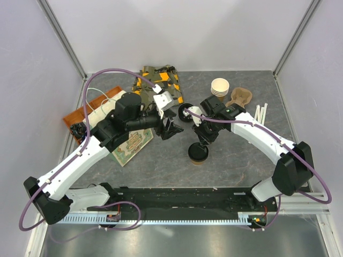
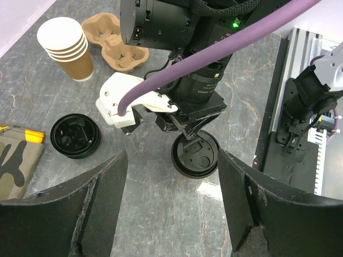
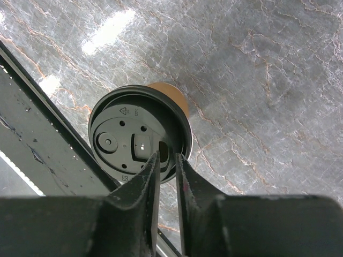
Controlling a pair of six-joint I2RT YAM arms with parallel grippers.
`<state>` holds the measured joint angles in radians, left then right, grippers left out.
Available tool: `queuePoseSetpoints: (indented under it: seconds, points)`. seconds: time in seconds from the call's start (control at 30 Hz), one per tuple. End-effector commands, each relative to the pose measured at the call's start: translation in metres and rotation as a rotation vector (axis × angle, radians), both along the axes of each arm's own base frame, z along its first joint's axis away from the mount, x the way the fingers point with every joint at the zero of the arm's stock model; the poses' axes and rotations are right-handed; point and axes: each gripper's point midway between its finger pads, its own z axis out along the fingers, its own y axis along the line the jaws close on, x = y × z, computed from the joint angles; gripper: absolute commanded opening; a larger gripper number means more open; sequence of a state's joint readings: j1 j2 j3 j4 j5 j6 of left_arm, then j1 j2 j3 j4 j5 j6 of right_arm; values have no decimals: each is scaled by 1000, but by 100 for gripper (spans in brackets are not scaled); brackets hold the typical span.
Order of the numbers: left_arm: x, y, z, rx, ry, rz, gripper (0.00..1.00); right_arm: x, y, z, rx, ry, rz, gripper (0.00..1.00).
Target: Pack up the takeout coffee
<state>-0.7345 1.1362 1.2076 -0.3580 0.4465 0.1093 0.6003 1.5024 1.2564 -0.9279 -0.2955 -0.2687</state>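
Right fingers fill the bottom of their own wrist view, pointing down at the takeout coffee. Tips are parted by only a narrow slit and hang over the near edge of the black lid, w/ nothing seen clamped btwn them; can't tell if they touch the lid. Cup stands upright on the grey marbled desk, w/ a sliver of brown kraft wall showing past the lid's far rim. From the top cam the coffee sits approx mid-desk toward the front edge, just below the right wrist, apart from the other items. Left fingers are spread wide and empty, held above the desk and facing the cup, which shows btwn them w/ the right wrist directly over it. In the top view the left fingers are just left of the right arm's wrist. A loose black lid lies on the desk left of the cup, well apart from it. Farther back is a stack of lidless paper cups w/ a moulded cardboard carrier just beside it. Printed paper bag lies on the desk's left side, about midway back. An orange tray sits at the left edge and a few white sticks at the right.
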Motion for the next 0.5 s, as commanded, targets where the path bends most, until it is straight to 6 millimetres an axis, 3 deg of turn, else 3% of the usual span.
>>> queuePoseSetpoints:
  seconds: [0.0,0.23,0.47]
  points:
    - [3,-2,8,-22,-6,5,75,0,4,2,13,-8,17,26]
    - [2,-3,6,-24,6,1,75,2,6,10,22,-20,20,33]
    - [-12,-8,2,-32,61,-67,75,10,6,49,63,-107,8,53]
